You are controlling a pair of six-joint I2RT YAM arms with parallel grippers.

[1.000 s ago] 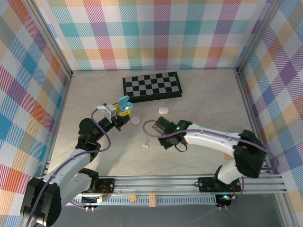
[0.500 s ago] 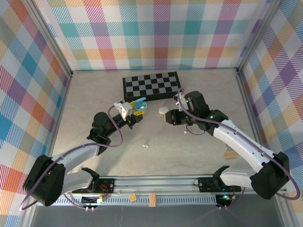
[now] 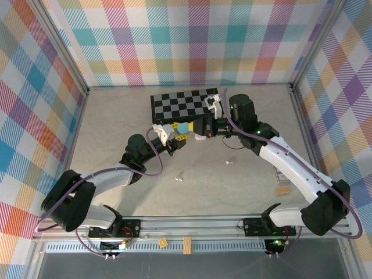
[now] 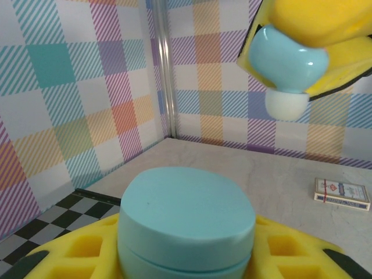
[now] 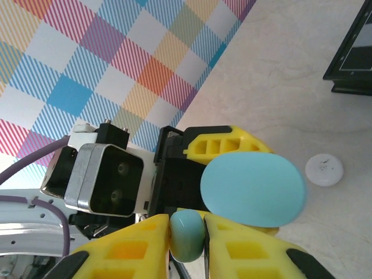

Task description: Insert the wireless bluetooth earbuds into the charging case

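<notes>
While the left gripper [image 3: 181, 130] clamps the light blue case [image 5: 253, 189], the right gripper [image 5: 187, 228] pinches a light blue earbud [image 4: 286, 55] close by; they do not touch. The case is closed.

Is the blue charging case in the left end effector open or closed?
Closed. The blue charging case, held by the left end effector, shows only a thin seam between lid and base.
</notes>
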